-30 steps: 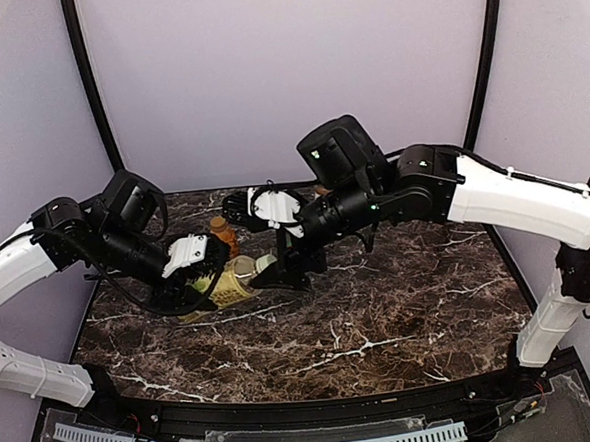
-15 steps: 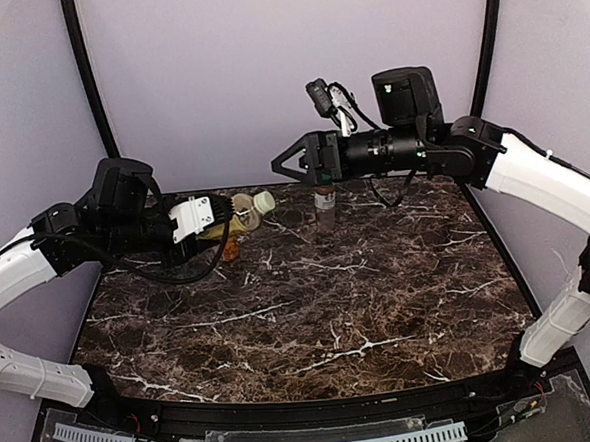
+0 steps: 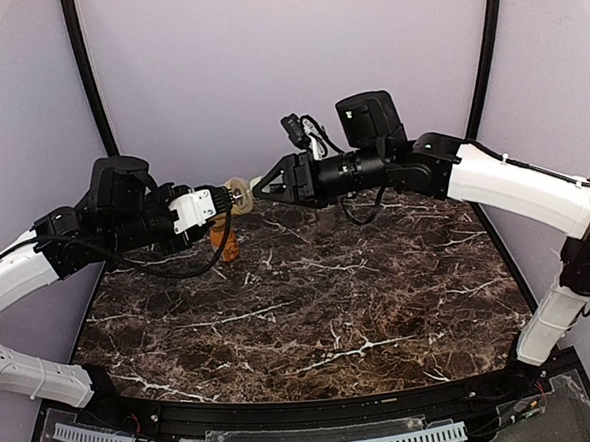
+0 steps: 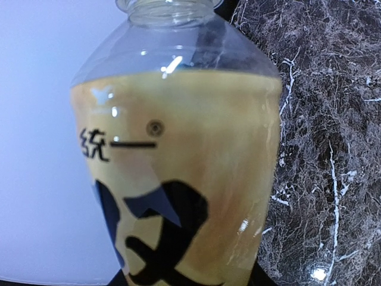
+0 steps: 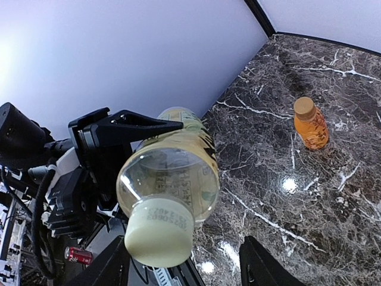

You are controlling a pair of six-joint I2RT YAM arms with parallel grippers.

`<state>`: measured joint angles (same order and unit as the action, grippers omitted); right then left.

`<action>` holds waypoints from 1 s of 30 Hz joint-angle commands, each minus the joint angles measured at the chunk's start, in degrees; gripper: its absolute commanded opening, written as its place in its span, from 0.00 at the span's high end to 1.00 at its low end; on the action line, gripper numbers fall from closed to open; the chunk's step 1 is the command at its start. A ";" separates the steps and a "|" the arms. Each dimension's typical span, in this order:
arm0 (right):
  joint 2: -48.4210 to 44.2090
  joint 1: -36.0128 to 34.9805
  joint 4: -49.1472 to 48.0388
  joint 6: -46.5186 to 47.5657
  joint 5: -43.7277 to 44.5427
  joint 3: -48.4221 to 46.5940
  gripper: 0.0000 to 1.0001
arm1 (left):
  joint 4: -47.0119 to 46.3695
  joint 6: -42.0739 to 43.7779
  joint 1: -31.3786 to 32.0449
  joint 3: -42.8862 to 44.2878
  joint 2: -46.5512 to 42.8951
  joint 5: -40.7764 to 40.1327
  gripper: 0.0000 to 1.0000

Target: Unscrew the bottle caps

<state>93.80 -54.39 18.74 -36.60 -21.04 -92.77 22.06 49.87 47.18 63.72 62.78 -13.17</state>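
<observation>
Three bottles in view, one held in the air and two on the table.

Surface: table (image 3: pixel 380 306) is dark brown marble-pattern with white veining and glossy, with light glints in the right wrist view. Pale lilac-white walls (image 3: pixel 286 71) close the back and sides. Black poles (image 3: pixel 88 83) run up the rear corners.

Tea bottle (image 5: pixel 178 173): off the table, held above its back-left part. Long axis is roughly horizontal, running left-right in the top view. The base sits in the left gripper (image 3: pixel 212 202) and the cream-white cap (image 5: pixel 159 239) points right, toward the right gripper (image 3: pixel 265 186).

Left gripper: clamped around the body of the tea bottle. One black finger lies along the top of the bottle in the right wrist view.

Right gripper: jaws apart, straddling the cap end. One finger (image 5: pixel 259 268) stands clear of the cap with table showing between them. No grip on the cap seen.

Tea bottle appearance: clear plastic with a rounded shoulder and yellowish liquid. There is an air gap under the neck in the left wrist view. Yellow label carries heavy black characters. Small printed code is visible on the cap. Cap is on.

Orange juice bottle (image 3: pixel 228 247): squat, upright on the table at back left, below the held bottle in the top view. Its orange cap (image 5: pixel 304 107) is on.
</observation>
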 commanded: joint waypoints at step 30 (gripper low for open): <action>0.94 -18.26 14.33 67.38 7.21 -4.24 1.00 | 30.81 -6.48 0.80 4.51 -0.25 45.53 0.67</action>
<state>92.47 -67.26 33.80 11.57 -17.21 -94.59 48.84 44.40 46.89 66.39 61.58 17.02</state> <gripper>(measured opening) 0.257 0.413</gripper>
